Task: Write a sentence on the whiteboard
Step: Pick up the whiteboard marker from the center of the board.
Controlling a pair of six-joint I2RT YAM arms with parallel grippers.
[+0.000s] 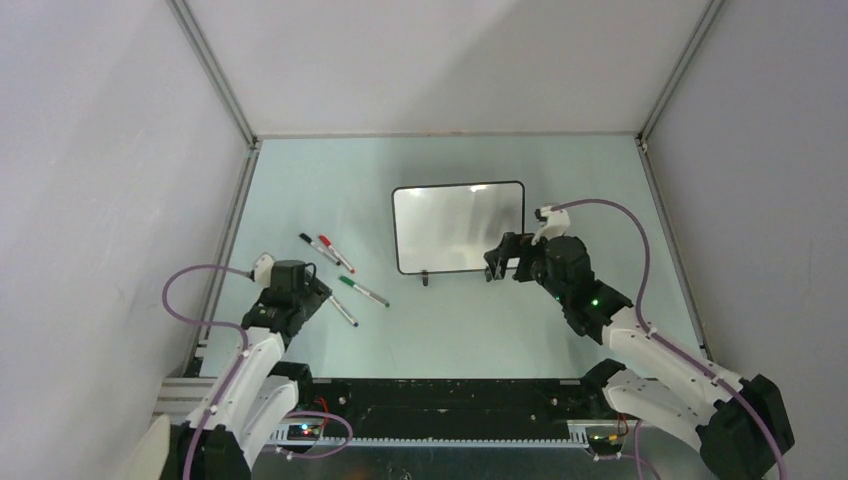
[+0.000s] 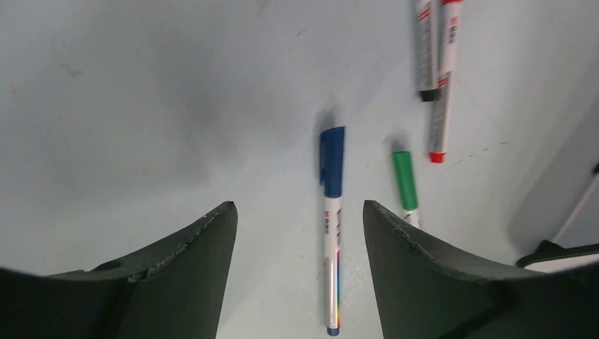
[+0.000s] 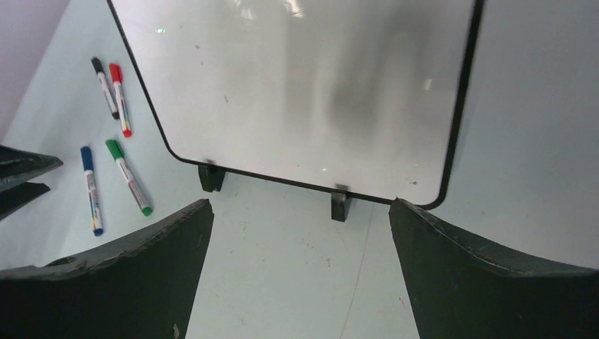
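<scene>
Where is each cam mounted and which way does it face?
Top external: fixed above and behind the bases, looking down at the table, whiteboard and markers; left gripper and right gripper show.
Left wrist: on that wrist, looking down at the blue marker between its open fingers.
Right wrist: on that wrist, facing the blank whiteboard and feet; open fingers frame it.
Shared: all three show the markers; top and right wrist share the whiteboard.

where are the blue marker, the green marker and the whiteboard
blue marker (image 2: 332,233), left wrist view, on its white barrel
green marker (image 3: 129,178), right wrist view, middle of its white barrel
whiteboard (image 1: 458,228), top view, middle of its blank white face
</scene>
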